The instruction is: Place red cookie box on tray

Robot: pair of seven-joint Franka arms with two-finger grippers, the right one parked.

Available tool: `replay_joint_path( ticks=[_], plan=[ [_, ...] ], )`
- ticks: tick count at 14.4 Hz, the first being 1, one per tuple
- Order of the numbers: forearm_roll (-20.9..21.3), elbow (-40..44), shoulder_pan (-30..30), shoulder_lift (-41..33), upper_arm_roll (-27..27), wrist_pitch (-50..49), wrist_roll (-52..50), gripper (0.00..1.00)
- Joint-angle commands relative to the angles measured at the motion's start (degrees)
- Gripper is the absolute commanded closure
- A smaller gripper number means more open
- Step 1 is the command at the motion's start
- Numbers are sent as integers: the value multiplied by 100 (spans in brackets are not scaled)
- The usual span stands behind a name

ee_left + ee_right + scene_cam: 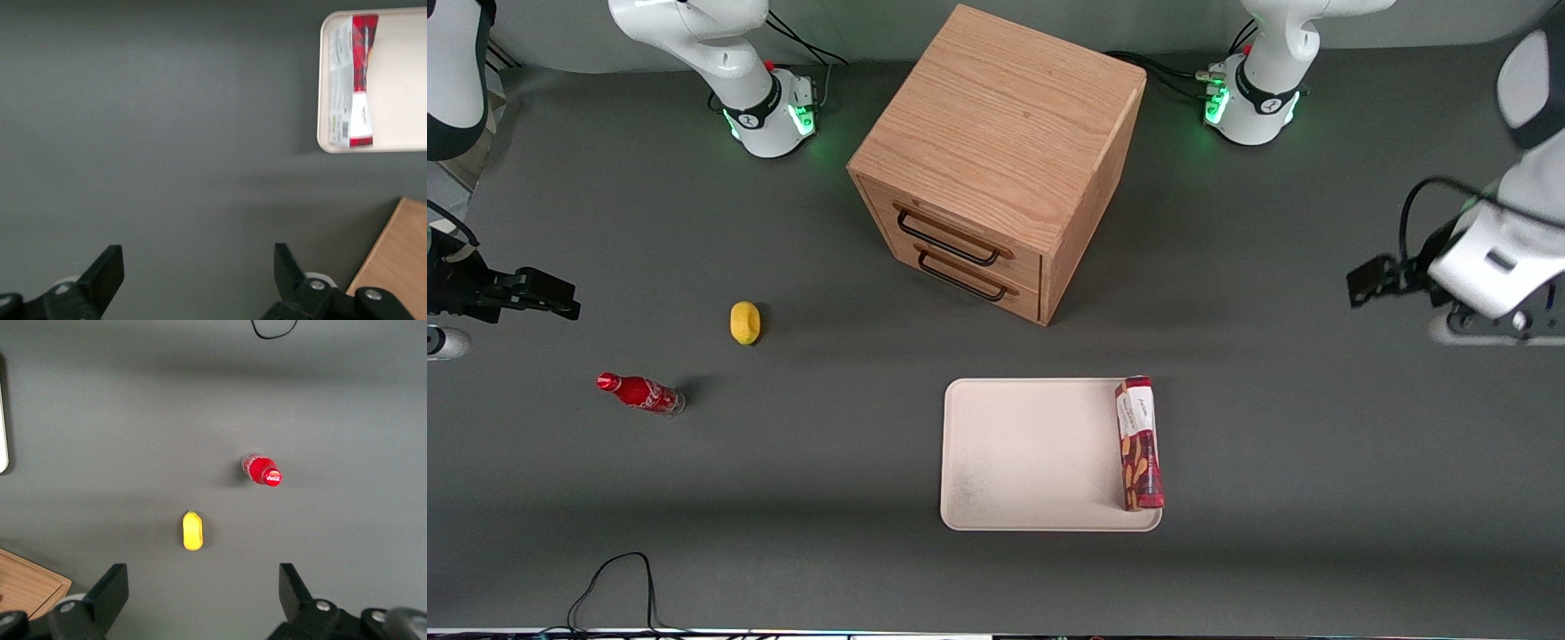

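The red cookie box (1139, 443) lies flat on the cream-white tray (1032, 462), along the tray's edge toward the working arm's end, with its white label end farther from the front camera. The left wrist view shows the box (353, 80) on the tray (400, 87) too. My left gripper (1368, 283) is open and empty. It hangs above bare table toward the working arm's end, well apart from the tray and farther from the front camera than it. Its fingers (107, 270) stand wide apart over grey table, with the gripper (197, 260) holding nothing.
A wooden two-drawer cabinet (996, 160) stands farther from the front camera than the tray. A yellow lemon (745, 322) and a small red cola bottle (640, 393) lie toward the parked arm's end. A black cable (614, 578) loops at the near table edge.
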Motion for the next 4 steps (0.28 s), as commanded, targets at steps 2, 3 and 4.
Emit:
replay_joint_path(
  ticks=[2, 3, 4],
  plan=[
    [-362, -483, 61, -458, 128, -64, 316, 0],
    [-442, -483, 53, -449, 172, -55, 334, 0],
    [-443, -483, 61, -449, 181, -46, 404, 0]
  ],
)
